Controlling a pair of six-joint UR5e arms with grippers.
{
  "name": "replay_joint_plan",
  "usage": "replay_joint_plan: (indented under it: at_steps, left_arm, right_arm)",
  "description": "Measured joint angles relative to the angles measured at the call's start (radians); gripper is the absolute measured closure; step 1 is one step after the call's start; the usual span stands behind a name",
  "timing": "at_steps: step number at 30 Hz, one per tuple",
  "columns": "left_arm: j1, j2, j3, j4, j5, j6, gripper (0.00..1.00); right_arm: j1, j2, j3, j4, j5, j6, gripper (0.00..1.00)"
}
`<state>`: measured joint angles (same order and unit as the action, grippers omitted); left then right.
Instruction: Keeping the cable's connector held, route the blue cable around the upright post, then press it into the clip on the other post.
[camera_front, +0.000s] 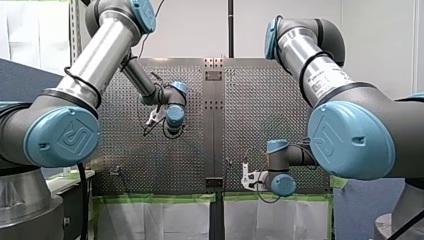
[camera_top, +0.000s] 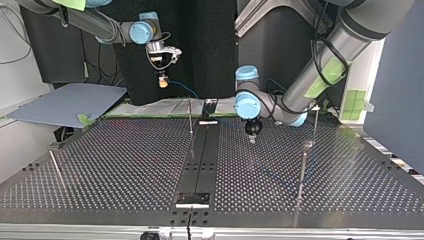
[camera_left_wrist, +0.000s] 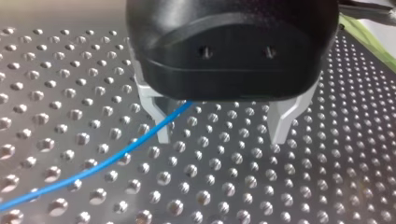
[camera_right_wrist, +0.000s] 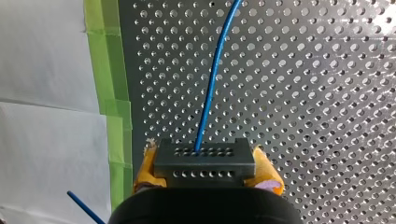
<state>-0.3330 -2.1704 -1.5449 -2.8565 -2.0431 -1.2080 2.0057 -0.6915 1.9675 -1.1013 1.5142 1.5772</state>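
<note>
With the connector (camera_right_wrist: 205, 163) clamped in the right tool (camera_right_wrist: 205, 156), the blue cable (camera_left_wrist: 93, 165) hangs slack beside the open left tool (camera_left_wrist: 223, 137).

My left arm (camera_front: 100, 55) reached far out over the worktop (camera_left_wrist: 210, 186), wrist bent down. Its end effector (camera_left_wrist: 222, 137) hung low above the surface, with its two metal fingers (camera_left_wrist: 162, 126) spread wide apart. My right arm (camera_front: 320, 75) reached toward the near edge. Its end effector (camera_right_wrist: 204, 161) was raised higher, with its yellow pads (camera_right_wrist: 145, 170) clamped on the connector (camera_right_wrist: 205, 153).
</note>
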Motion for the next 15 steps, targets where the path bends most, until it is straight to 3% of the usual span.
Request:
replay_joint_plan:
  at_steps: [8, 15]
  left_arm:
    - [-0.017, -0.059, 0.000, 0.024, 0.007, -0.025, 0.00]
    - [-0.029, -0.069, 0.000, 0.056, 0.008, -0.067, 0.00]
  right_arm:
    - [0.001, 0.000, 0.000, -0.002, -0.008, 0.000, 1.00]
    - [0.002, 0.000, 0.000, -0.003, -0.012, -0.001, 1.00]
